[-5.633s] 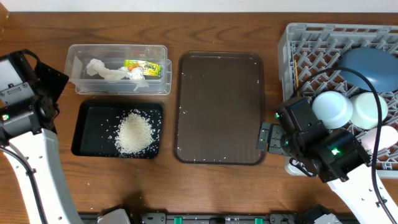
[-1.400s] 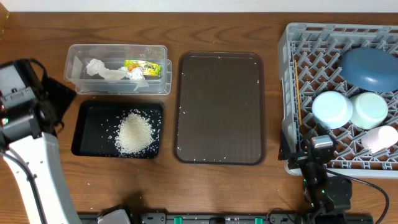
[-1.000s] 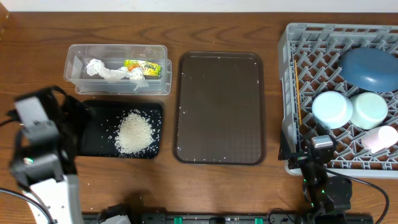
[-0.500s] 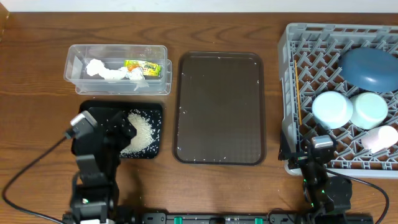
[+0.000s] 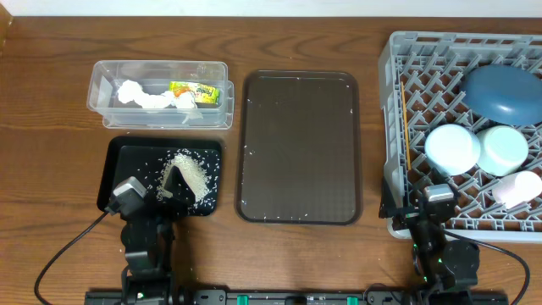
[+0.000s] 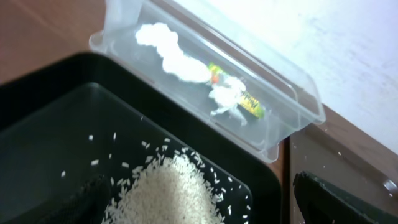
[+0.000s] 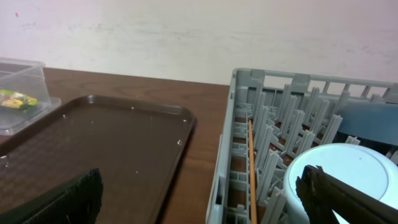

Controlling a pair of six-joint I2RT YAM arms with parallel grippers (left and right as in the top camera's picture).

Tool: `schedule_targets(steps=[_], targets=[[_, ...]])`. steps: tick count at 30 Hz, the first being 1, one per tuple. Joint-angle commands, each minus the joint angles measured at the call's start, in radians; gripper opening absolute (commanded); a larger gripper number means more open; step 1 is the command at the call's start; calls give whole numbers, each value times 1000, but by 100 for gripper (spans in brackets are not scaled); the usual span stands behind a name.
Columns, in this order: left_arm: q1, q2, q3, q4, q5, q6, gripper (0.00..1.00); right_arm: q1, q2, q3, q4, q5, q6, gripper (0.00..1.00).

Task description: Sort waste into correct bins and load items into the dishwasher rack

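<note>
Rice (image 5: pixel 195 169) sits in the shallow tray (image 5: pixel 127 158), tub (image 5: pixel 161 119) behind it, serving tray (image 5: pixel 301 144) right, rack (image 5: pixel 396 102) farthest right

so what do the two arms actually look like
Both are black. The left arm carries a pale grey block near its wrist and trails a thin black cable. The right arm has a similar grey block, small green lights and its own black cable. The jaws are dark.

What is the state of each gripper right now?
Left two-finger gripper: open, holding nothing.
Right two-finger gripper: open, holding nothing.
</note>
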Motion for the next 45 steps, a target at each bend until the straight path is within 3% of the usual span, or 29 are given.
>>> schedule_targets(steps=[1, 6, 12, 28, 45], targets=[[-4, -49, 0, 5, -2, 84, 96, -17, -6, -2, -4, -4, -13, 99], [-4, -114, -1, -47, 2, 155, 96, -17, -6, -2, -4, -4, -13, 99], [-4, -190, -30, -108, -2, 158, 96, -17, -6, -2, -4, -4, -13, 99], [-4, -270, -30, -108, 2, 339, 96, -17, -6, -2, -4, -4, -13, 99], [-4, -267, -30, -107, 2, 359, 96, -17, -6, -2, -4, -4, -13, 99]])
